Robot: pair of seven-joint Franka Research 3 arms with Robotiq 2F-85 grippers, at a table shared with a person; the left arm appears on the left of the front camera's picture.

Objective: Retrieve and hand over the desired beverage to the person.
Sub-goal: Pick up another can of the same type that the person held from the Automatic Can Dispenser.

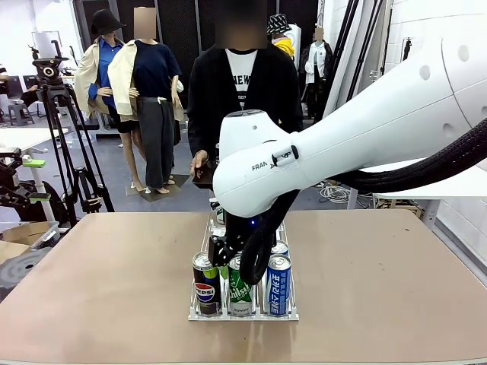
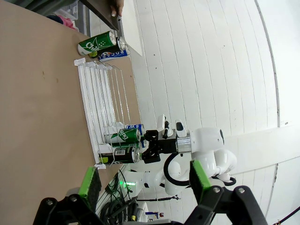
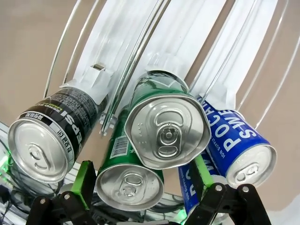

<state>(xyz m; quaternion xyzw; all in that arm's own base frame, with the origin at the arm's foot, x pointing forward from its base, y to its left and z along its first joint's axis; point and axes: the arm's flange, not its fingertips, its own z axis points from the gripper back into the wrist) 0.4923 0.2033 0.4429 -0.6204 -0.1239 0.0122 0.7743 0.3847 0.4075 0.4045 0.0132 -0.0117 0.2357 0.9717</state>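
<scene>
A white wire rack [image 1: 199, 314] in the middle of the table holds several cans: a black Pepsi [image 1: 205, 285], a green one [image 1: 240, 295] and a blue Pocari Sweat [image 1: 278, 286] in front. My right gripper [image 1: 232, 262] reaches down among them. In the right wrist view it stands open [image 3: 143, 166], its green pads [image 3: 84, 180] on either side of the green cans [image 3: 166, 126], with the black can [image 3: 44, 145] and the blue can [image 3: 243, 159] beside. My left gripper [image 2: 145, 180] hangs open, off the table's left side. The person [image 1: 243, 84] stands at the far side.
The person's hand [image 1: 199, 161] rests on a dark flat thing [image 1: 204, 178] at the table's far edge. In the left wrist view more cans [image 2: 96, 44] lie at the rack's [image 2: 93, 98] far end. A tripod [image 1: 65, 144] stands left of the table.
</scene>
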